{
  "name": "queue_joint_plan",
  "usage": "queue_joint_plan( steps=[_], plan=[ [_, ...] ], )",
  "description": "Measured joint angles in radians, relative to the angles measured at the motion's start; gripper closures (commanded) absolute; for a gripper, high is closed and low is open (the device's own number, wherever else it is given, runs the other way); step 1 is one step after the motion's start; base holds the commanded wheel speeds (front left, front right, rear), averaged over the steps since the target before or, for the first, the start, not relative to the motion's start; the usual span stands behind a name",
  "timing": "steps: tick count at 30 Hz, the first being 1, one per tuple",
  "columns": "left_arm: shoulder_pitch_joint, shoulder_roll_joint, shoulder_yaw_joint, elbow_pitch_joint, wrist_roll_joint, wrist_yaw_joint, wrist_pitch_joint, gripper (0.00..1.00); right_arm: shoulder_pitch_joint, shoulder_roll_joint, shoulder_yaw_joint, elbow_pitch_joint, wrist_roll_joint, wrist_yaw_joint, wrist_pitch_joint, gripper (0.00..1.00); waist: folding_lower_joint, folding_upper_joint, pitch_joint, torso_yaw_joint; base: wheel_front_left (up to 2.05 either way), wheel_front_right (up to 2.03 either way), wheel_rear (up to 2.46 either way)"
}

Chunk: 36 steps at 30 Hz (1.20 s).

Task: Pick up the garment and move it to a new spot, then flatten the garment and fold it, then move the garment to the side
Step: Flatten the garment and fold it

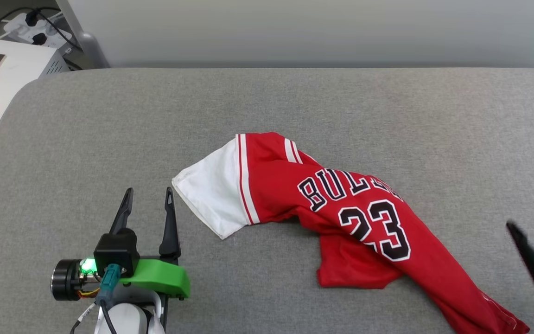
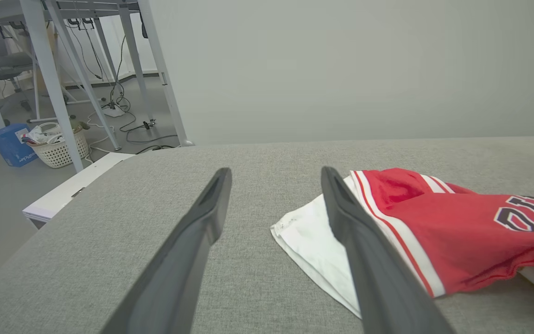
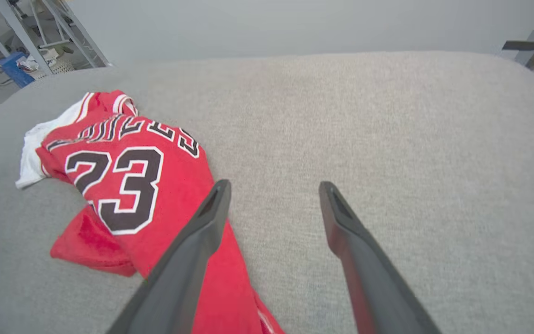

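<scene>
A red jersey-style T-shirt with a white sleeve, red-and-white striped trim and black, white-outlined "BULLS" and "23" lettering point(image 1: 355, 208) lies crumpled on a wide table covered in grey woven fabric point(image 1: 295, 102). It sits right of centre. Its white sleeve spreads flat toward the left, and its red body trails in a narrow fold down to the lower right edge of the head view.

The left gripper point(image 1: 149, 191), with two long dark fingers on a green-and-black mount, sits just left of the sleeve. Its jaws are spread wide with nothing between them. In the left wrist view, this gripper point(image 2: 276, 171) points past the sleeve's edge.

The right gripper point(image 1: 526, 222), blurred at the right edge, is near the trailing red fabric. In the right wrist view, its jaws point(image 3: 274, 184) are wide apart and empty over bare grey fabric, with the shirt point(image 3: 128, 185) on their left side.
</scene>
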<state>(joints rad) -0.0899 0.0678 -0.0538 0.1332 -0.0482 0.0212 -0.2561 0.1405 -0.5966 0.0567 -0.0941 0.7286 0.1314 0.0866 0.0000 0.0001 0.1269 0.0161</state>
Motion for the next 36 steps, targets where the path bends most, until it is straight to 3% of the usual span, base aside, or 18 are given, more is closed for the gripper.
queue_joint_plan(
  steps=[4, 8, 11, 15, 18, 22, 27, 35, 36],
  plan=[
    [-0.011, 0.000, -0.008, -0.006, 0.005, -0.001, 0.000, 0.00, -0.121, -0.048, -0.018, -0.086, -0.019, 0.000, 0.037, 0.00, 0.0000, 0.0000, 0.020, 0.010, 0.00, 0.00, 0.00],
    [-0.042, -0.002, -0.024, -0.012, 0.008, -0.006, 0.000, 0.00, -0.300, -0.115, 0.049, -0.116, -0.030, 0.000, 0.133, 0.00, 0.0000, 0.0000, 0.048, 0.025, 0.00, 0.00, 0.00],
    [-0.069, -0.004, -0.037, -0.014, 0.011, -0.009, 0.000, 0.00, -0.460, -0.163, 0.174, -0.109, -0.028, 0.000, 0.250, 0.00, 0.0000, 0.0000, 0.075, 0.039, 0.00, 0.00, 0.00],
    [-0.095, -0.006, -0.048, -0.013, 0.012, -0.009, 0.000, 0.00, -0.633, -0.180, 0.339, -0.042, 0.008, 0.000, 0.422, 0.00, 0.0000, 0.0000, 0.106, 0.061, 0.00, 0.00, 0.00],
    [-0.112, -0.008, -0.060, -0.013, 0.011, -0.009, 0.000, 0.00, -0.741, -0.173, 0.444, 0.052, 0.069, 0.000, 0.572, 0.00, 0.0000, 0.0000, 0.130, 0.082, 0.00, 0.00, 0.00],
    [-0.128, -0.010, -0.072, -0.014, 0.003, -0.008, 0.000, 0.00, -0.812, -0.156, 0.550, 0.138, 0.120, 0.000, 0.694, 0.00, 0.0000, 0.0000, 0.159, 0.106, 0.00, 0.00, 0.00],
    [-0.154, -0.011, -0.081, -0.014, -0.005, -0.001, 0.000, 0.00, -0.865, -0.132, 0.678, 0.245, 0.115, 0.000, 0.712, 0.00, 0.0000, 0.0000, 0.201, 0.133, 0.00, 0.00, 0.00],
    [-0.169, -0.012, -0.092, -0.009, -0.006, 0.008, 0.000, 0.00, -0.883, -0.098, 0.815, 0.379, 0.125, -0.002, 0.583, 0.00, 0.0000, 0.0000, 0.240, 0.159, 0.00, 0.00, 0.00],
    [-0.168, -0.012, -0.091, -0.007, -0.006, 0.010, 0.000, 0.00, -0.886, -0.099, 0.829, 0.380, 0.128, -0.003, 0.561, 0.33, 0.0000, 0.0000, 0.238, 0.158, 0.00, 0.00, 0.00]
  ],
)
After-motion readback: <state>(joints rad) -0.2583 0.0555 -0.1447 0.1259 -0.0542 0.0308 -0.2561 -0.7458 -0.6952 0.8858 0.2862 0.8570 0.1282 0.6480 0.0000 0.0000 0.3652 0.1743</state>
